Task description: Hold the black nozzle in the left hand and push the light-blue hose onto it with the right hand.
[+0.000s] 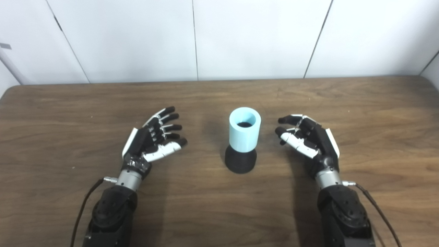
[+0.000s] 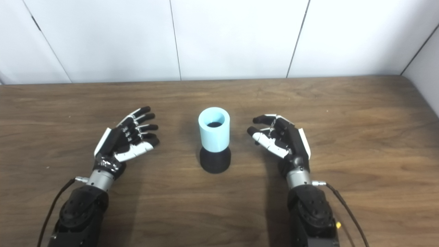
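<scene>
A short light-blue hose [image 1: 244,129] stands upright in the middle of the table, seated over the black nozzle [image 1: 240,161], whose flared base shows below it. Black shows inside the hose's top opening. To the left of the pair, my left hand [image 1: 156,139] is open with its fingers spread, a hand's width away from them. On the other side my right hand [image 1: 306,136] is open too, fingers slightly curled towards the hose, apart from it. Neither hand touches anything.
The brown wooden table [image 1: 377,113] ends at a white panelled wall [image 1: 253,37] behind. Black cables [image 1: 375,206] trail from both wrists towards the near edge.
</scene>
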